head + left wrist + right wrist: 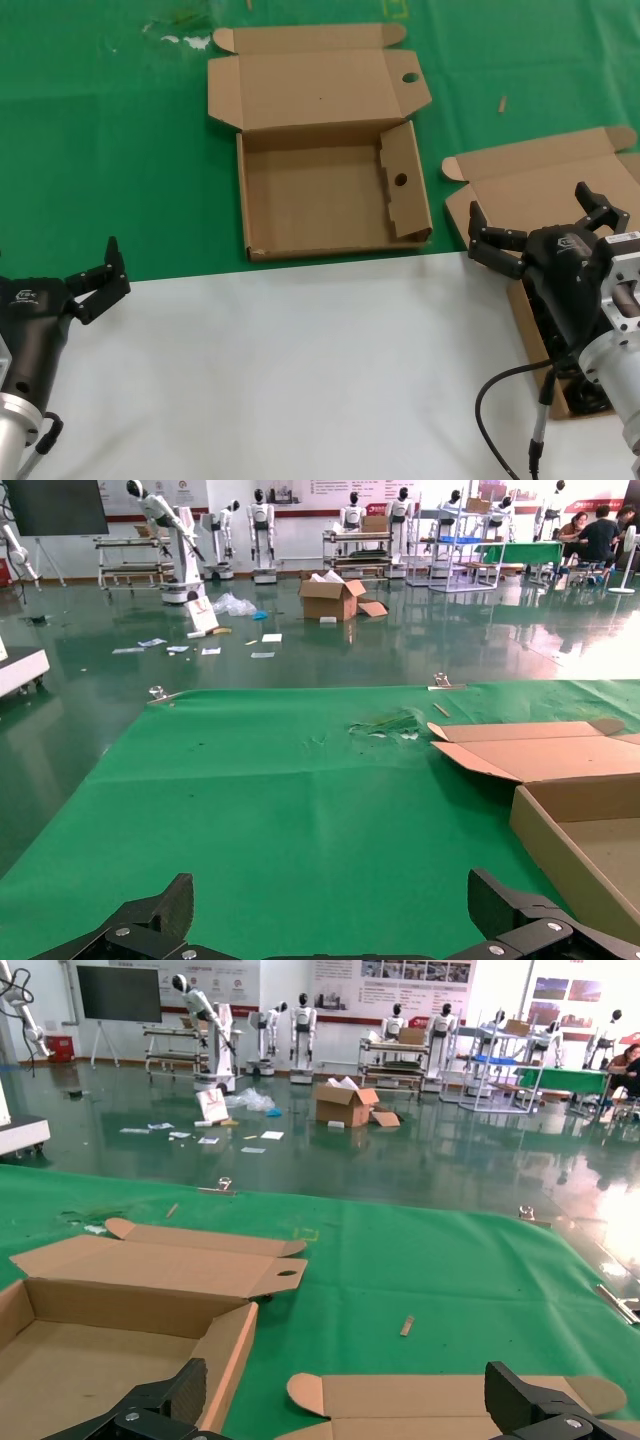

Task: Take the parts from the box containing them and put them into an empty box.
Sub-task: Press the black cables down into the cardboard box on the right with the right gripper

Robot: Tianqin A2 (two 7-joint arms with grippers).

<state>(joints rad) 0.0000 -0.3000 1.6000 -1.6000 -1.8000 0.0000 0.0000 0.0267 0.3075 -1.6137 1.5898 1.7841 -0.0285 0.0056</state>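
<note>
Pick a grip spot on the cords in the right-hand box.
Straight from above: the cords lie low in a shallow box whose walls block side approaches. Probably close the jaws across a bundle's middle. The open right gripper hides most of them, so I can't pick the exact spot.

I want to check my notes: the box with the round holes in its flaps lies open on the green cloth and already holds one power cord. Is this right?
Not quite. The box with the round holes does lie open on the green cloth, but it holds nothing: the head view shows its bare cardboard floor.
</note>
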